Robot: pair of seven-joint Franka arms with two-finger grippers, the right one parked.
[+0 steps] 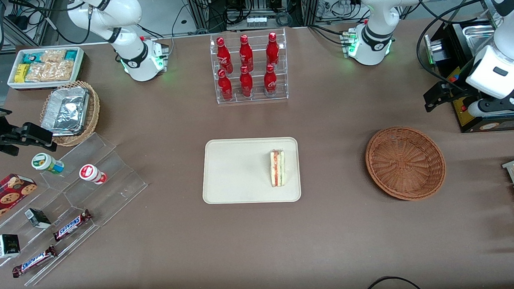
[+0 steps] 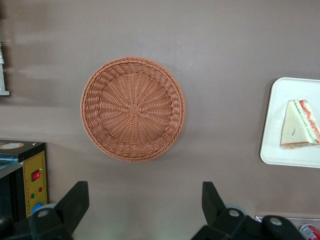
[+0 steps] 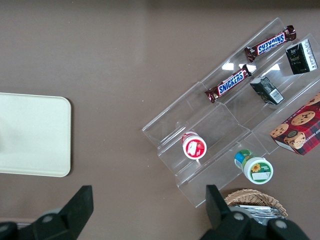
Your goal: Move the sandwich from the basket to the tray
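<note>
Sandwich (image 1: 278, 168): triangular white-bread wedge with red-orange and pale filling, lay on the cream rectangular tray (image 1: 232, 179), close to the tray edge facing the working arm's end of the table; also seen on the tray (image 2: 280, 125) in the wrist view (image 2: 299, 131). Basket (image 1: 405, 163): round reddish-brown wicker bowl, held nothing, stood well apart from the tray toward the working arm's end; its woven floor was fully visible (image 2: 133, 108). Gripper (image 2: 145, 205): held above the table beside the basket, fingers spread wide, grasping nothing. Clear rack of red bottles (image 1: 249, 67): stood farther from the front camera than the tray.
</note>
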